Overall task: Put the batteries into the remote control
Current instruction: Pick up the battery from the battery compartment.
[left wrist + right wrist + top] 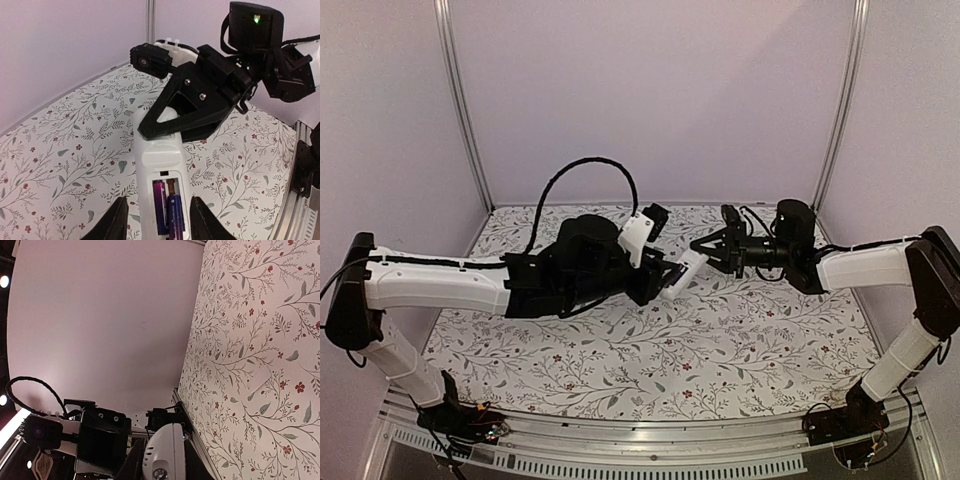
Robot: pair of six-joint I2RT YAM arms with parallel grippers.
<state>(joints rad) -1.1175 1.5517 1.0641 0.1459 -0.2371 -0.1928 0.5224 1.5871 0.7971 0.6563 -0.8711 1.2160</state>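
Right gripper (pixel 712 252): clamped on the far end of the remote control (pixel 688 266), jaws straddling it from both sides. Left gripper (pixel 658 280): jaws flank the remote's other end. In the left wrist view one jaw sits against the edge and a sliver of cloth shows beside the other, so can't tell if it actually grips.

Table (pixel 620 370): floral cloth. Back wall (pixel 650 100) at 12 o'clock, side walls at 9 and 3, metal rail (pixel 640 440) along the near edge at 6. Both arms meet over the middle. A wide stretch of cloth lies between them and the rail, with a narrower strip toward the back wall.

Remote: held up off the cloth between the two grippers, table centre. In the top view the long axis runs from 8 o'clock to 2 o'clock, the 8 o'clock end at the left gripper and the 2 o'clock end in the right. In the left wrist view the axis runs 6 to 12, back face toward the camera, open battery bay at the 6 o'clock end.

Batteries (pixel 167 212): two, purple and blue, in the bay side by side, touching, lengthways along the remote's axis. The blue one's lower end is cut off by the frame.

Small white strip (pixel 257 380): flat on the cloth in the right wrist view, well apart from the remote; can't tell what it is.
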